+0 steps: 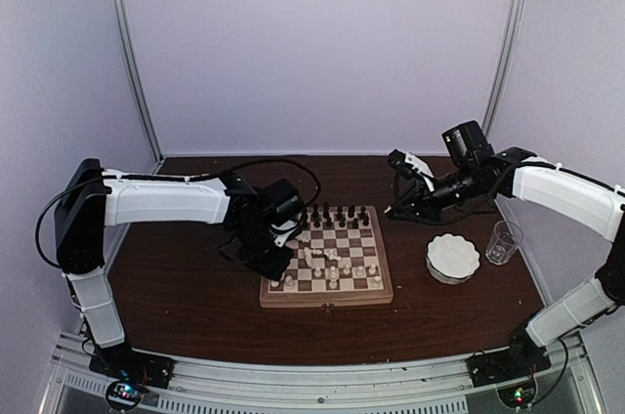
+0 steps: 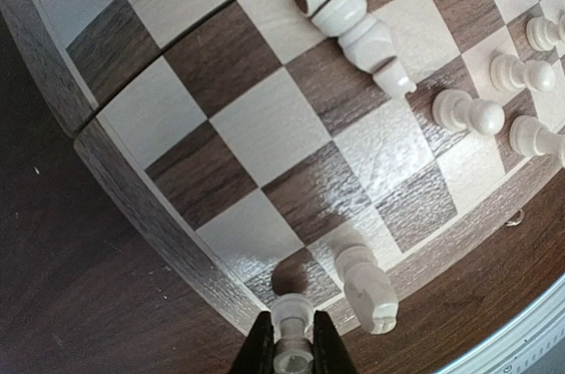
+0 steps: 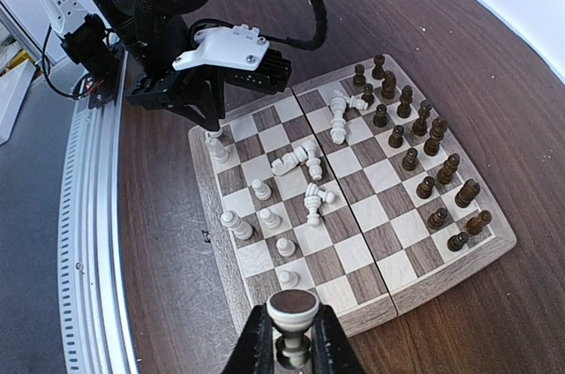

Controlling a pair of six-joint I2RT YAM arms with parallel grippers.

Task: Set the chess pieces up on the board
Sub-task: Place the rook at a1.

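Left gripper (image 2: 288, 346) pinches a white piece (image 2: 291, 312) at the board's (image 2: 265, 127) corner; the standing piece (image 2: 366, 287) just beside could tip it as I let go.

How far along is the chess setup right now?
Done: the dark pieces stand in two rows along one side of the board. In hand: the left fingers grip a white piece at a corner square; the right fingers hold a pale piece up off the board. Left: several white pieces lie toppled mid-board, only some stand.

Soft even light, glare on board (image 2: 380, 175), wrist views fisheye-warped
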